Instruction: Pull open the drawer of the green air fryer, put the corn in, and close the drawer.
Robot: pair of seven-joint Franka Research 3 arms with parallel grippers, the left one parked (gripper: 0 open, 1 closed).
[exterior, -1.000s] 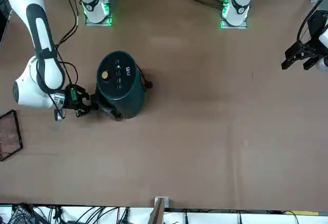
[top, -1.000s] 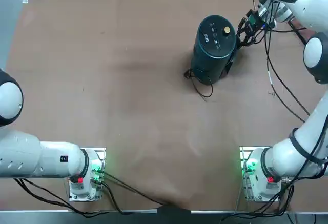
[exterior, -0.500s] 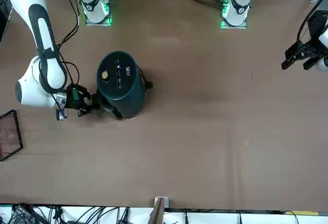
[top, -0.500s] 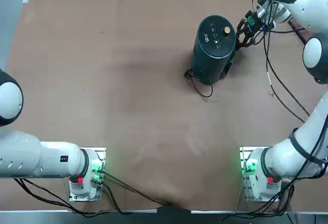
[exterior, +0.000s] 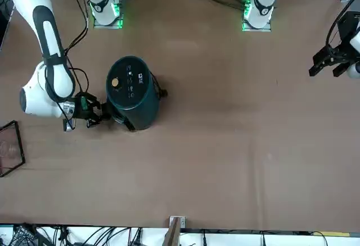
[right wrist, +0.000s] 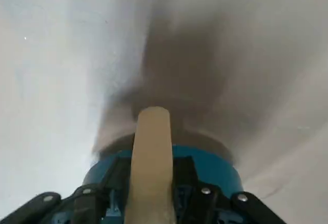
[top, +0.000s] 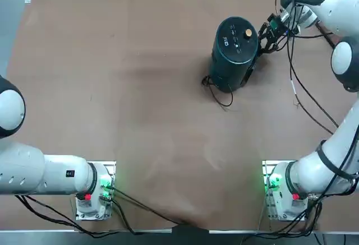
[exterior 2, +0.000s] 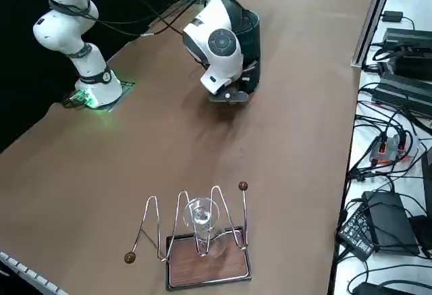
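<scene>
The green air fryer (top: 235,51) (exterior: 131,91) (exterior 2: 246,28) stands upright at the far right of the table. My right gripper (top: 263,36) (exterior: 100,116) (right wrist: 151,183) is low against the fryer's side, at the drawer (exterior: 121,121). In the wrist view a pale bar, the drawer's handle (right wrist: 150,147), runs between my two dark fingers, and they are shut on it. I cannot tell how far out the drawer stands. In the right side view my wrist (exterior 2: 217,48) hides the fingers. The corn is out of view.
A thin black cord (top: 220,95) trails from the fryer's base toward the middle of the table. A wire rack holding a glass on a wooden base (exterior 2: 202,241) (exterior: 8,147) stands near the table's right edge, outward of my arm.
My right wrist has shifted slightly toward the fryer while still on the handle. The fryer stays in place.
</scene>
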